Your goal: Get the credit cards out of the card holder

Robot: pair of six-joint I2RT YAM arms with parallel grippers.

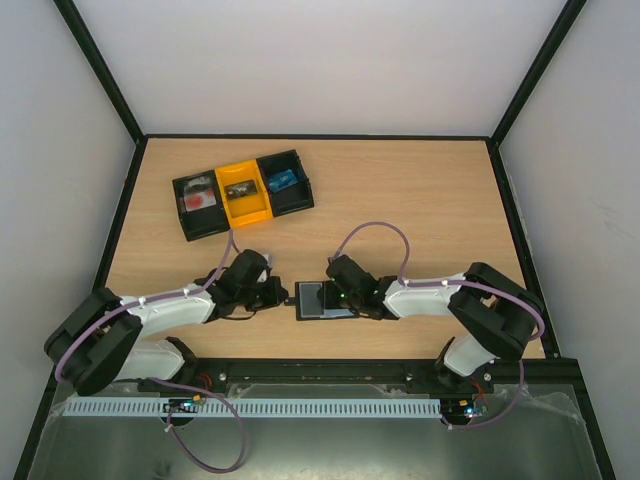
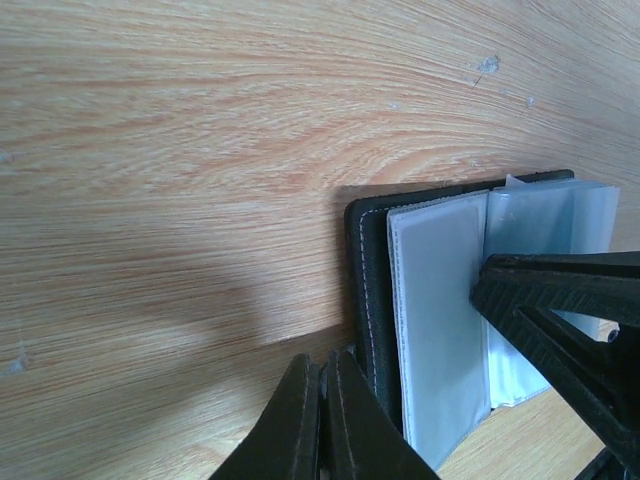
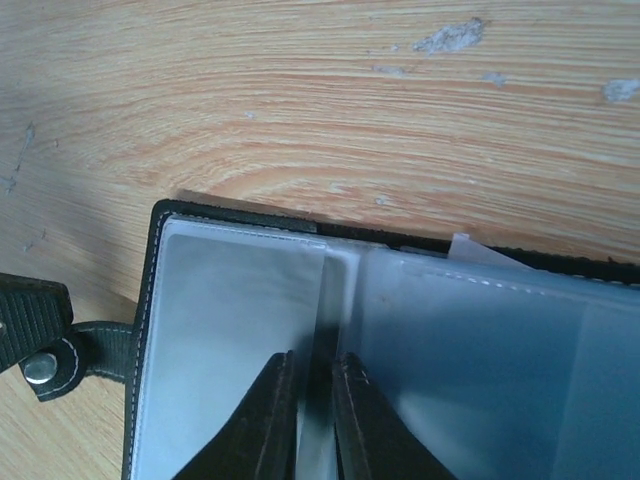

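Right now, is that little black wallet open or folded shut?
Open. The card holder lies spread flat on the table, pale inner pockets facing up.

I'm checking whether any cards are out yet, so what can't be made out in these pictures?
Cards inside the small black folding card holder: top view too small, right gripper covering part; wrist views show only cloudy plastic sleeves.
What, if anything, the right gripper pinches: right wrist view, narrow shadowed gap between its fingers.
Contents of the black-and-yellow three-compartment tray: top view, too small.
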